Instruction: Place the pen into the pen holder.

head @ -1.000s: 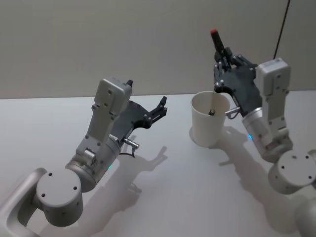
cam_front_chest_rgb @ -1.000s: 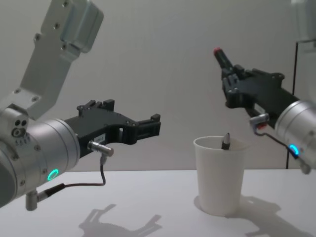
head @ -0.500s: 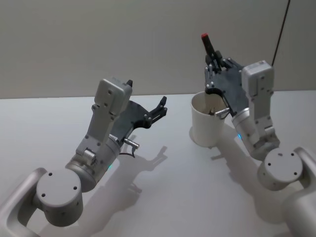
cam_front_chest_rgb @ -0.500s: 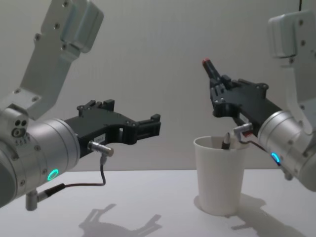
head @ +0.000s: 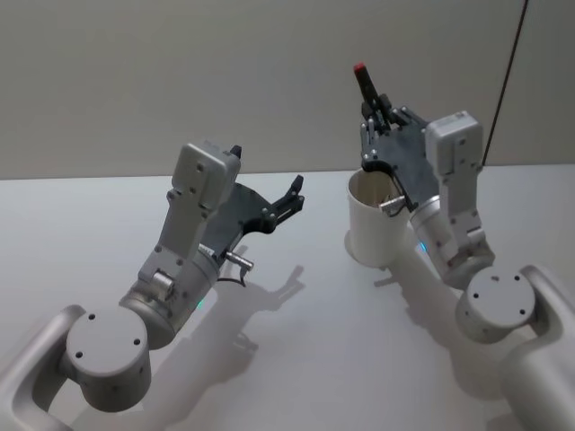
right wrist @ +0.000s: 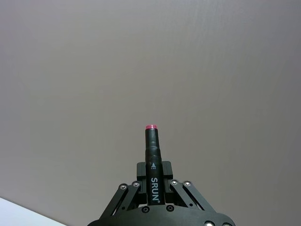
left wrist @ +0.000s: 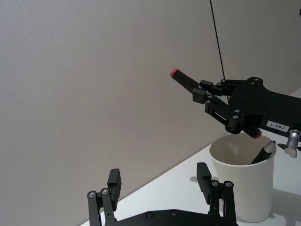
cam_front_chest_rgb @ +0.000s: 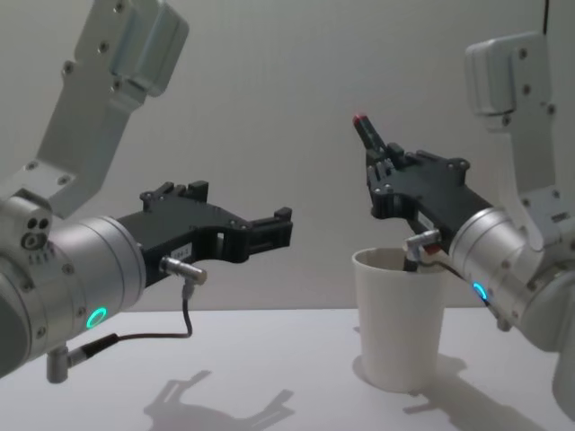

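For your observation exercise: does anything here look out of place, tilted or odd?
Mildly odd: the right hand grips a black pen above the white cup with its red end pointing up and tilted. A second pen leans inside.

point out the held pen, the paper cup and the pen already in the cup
held pen (right wrist: 152,146): right wrist view, on its black barrel just below the red tip.
paper cup (cam_front_chest_rgb: 399,323): chest view, on the middle of its white outer wall.
pen in the cup (left wrist: 262,154): left wrist view, on the dark end leaning against the rim.
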Tool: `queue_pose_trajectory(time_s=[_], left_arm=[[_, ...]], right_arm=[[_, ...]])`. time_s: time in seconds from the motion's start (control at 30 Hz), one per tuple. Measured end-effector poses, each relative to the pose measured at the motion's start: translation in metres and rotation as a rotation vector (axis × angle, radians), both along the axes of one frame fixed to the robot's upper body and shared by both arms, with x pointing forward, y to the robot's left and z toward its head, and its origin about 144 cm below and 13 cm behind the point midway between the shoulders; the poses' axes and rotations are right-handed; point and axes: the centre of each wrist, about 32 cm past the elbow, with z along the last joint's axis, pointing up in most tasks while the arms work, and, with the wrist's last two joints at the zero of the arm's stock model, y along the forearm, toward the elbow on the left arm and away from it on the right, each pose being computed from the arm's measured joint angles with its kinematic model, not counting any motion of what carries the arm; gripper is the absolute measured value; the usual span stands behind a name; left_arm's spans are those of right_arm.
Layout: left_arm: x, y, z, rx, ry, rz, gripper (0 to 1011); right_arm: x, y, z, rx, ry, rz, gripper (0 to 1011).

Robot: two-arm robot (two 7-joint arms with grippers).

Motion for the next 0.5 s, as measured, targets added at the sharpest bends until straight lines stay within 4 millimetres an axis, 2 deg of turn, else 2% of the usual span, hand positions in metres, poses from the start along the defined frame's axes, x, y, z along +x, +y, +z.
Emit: queue_pose_trajectory(time_s=[0.1,0.5], left_arm=[[0.0000,0.0000,0.0000,0.000,0.000,0.000,1001],[0.0000,0.0000,0.0000,0.000,0.000,0.000,1001]], right_arm=[[0.0009,0.0013,-0.0006,0.001,0.000,0.002,201],[0.0026,0.0036,-0.0015,0.002,0.001,0.007,578]])
